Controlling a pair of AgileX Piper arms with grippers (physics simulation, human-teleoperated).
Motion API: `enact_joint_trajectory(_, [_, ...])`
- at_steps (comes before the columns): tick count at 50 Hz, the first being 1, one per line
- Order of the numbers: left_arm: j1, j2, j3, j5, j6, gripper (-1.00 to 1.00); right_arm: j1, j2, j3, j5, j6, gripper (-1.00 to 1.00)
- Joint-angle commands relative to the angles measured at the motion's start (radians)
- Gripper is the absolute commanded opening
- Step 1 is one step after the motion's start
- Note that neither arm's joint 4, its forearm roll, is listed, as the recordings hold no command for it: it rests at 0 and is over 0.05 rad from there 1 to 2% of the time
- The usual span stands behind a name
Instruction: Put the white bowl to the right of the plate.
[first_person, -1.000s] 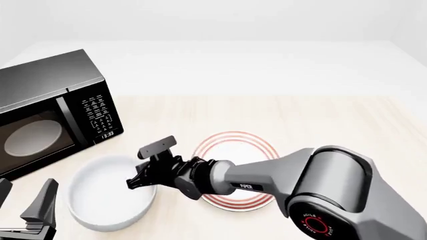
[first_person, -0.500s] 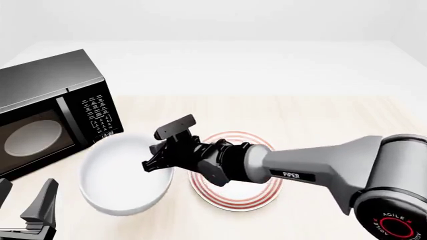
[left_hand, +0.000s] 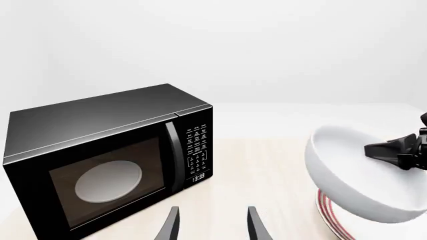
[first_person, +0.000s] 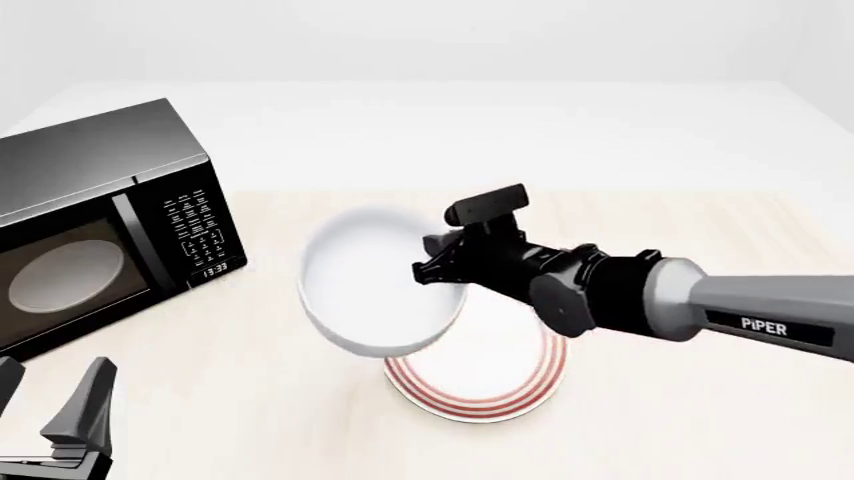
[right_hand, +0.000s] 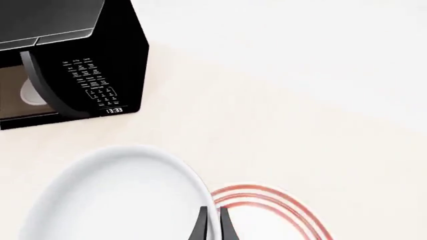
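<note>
One white bowl (first_person: 376, 292) in right pincer (first_person: 438, 272).

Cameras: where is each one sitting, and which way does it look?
Front view: above the arms' side, looking down the pale wooden table; right arm holds the glossy white round bowl over the flat red-ringed plate.
Left wrist view: behind the left gripper, open, facing the black microwave.
Right wrist view: behind the right gripper, fingers pinching the bowl's rim.
All share the microwave.
</note>
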Motion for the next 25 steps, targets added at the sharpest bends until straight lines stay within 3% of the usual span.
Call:
enact_joint_trajectory(1, [0.000, 0.000, 0.000, 0.000, 0.000, 1.00, -0.158, -0.134, 0.117, -0.013, -0.027, -1.00])
enact_joint_trajectory(25, [0.000, 0.000, 0.000, 0.000, 0.000, 1.00, -0.444, -0.200, 0.282, -0.068, -0.048, -1.00])
